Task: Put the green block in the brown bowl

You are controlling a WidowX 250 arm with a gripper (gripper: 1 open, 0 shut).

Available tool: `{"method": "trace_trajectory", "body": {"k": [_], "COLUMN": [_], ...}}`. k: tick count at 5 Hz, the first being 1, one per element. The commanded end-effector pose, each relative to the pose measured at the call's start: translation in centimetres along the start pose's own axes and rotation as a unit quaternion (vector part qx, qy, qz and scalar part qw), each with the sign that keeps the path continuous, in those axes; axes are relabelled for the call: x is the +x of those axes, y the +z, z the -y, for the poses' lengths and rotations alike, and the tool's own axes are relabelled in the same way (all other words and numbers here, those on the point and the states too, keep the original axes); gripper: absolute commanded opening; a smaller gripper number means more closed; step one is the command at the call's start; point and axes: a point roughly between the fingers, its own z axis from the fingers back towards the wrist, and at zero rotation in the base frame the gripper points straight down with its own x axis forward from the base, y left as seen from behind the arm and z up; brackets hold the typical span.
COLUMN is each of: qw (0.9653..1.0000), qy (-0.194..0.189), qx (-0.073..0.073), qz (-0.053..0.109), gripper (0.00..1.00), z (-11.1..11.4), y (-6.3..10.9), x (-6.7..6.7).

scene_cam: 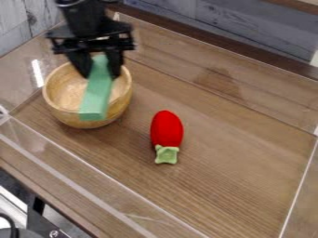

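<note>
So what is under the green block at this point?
The green block hangs tilted in the shut pincer over the brown bowl. The bowl's pale inside shows left of it; the part behind the block is covered, as is whether its lower end touches.

Red strawberry toy (165, 132) lying on wooden table (236, 177), pale green stem toward camera; clear wall (304, 200) at table edge

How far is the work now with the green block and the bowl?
Done: the fingers are shut on the green block, lifted off the table. In hand: it hangs tilted over the brown bowl. Left: lowering and releasing it. The red toy lies apart.
</note>
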Motion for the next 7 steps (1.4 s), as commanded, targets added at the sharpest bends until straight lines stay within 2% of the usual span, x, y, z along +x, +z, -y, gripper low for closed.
{"method": "trace_trajectory", "body": {"k": [1,3,5,7], "qw": [0.9999,0.9978,0.9969,0.9968], "qy": [-0.001,0.060,0.070,0.066], "qx": [0.003,0.022,0.033,0.041], "qz": [0.016,0.020,0.017,0.016], "gripper": [0.00,0.00,0.00,0.00], "z": [-1.9,-5.3,-5.0,-4.9], "y": [0.2,0.4,-1.7,-2.4], "x": [0.4,2.6,2.4,2.1]}}
